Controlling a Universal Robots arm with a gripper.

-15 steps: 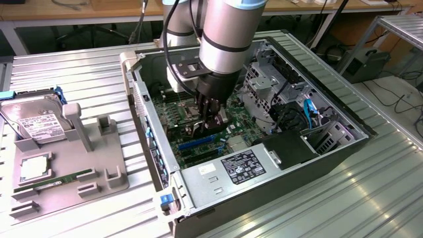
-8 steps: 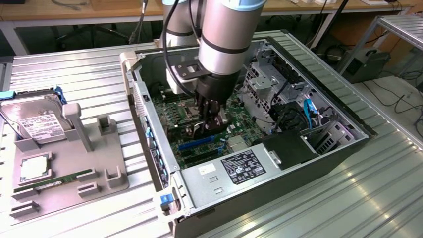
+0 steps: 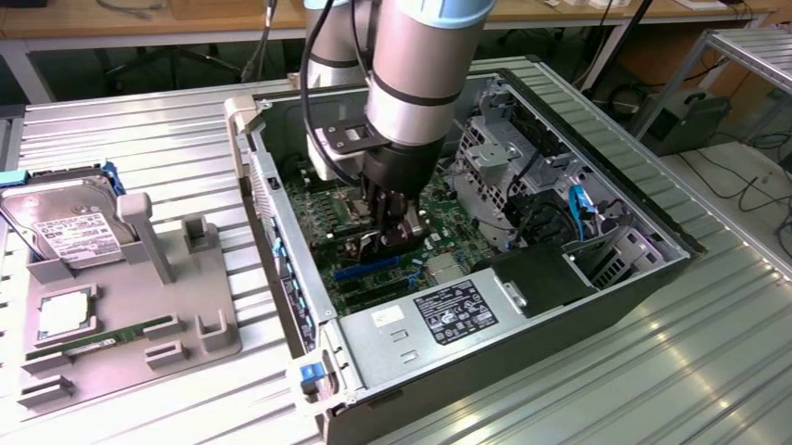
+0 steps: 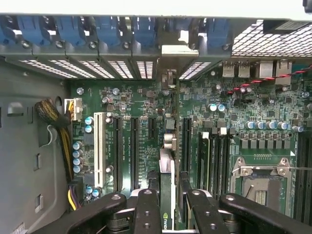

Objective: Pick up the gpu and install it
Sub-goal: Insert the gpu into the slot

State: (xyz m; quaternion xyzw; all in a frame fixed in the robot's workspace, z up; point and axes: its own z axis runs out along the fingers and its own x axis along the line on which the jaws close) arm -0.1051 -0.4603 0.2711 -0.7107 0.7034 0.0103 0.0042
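Note:
My gripper (image 3: 386,232) reaches down into the open computer case (image 3: 644,278), above the green motherboard (image 3: 440,222). It is shut on the gpu (image 3: 369,248), a thin dark card held upright. In the wrist view the gpu (image 4: 166,183) is seen edge-on between my two black fingers (image 4: 146,207), over the black expansion slots (image 4: 134,146). Its silver bracket end (image 4: 171,51) sits at the rear slot openings, between the blue latches. Whether the card's lower edge sits in a slot I cannot tell.
A grey fixture tray (image 3: 124,371) at the exterior view's left holds a silver hard drive (image 3: 62,222), a green RAM stick (image 3: 106,336) and a square chip (image 3: 62,315). Inside the case are the power supply (image 3: 458,311), a white slot (image 4: 101,141) and the processor socket (image 4: 258,180).

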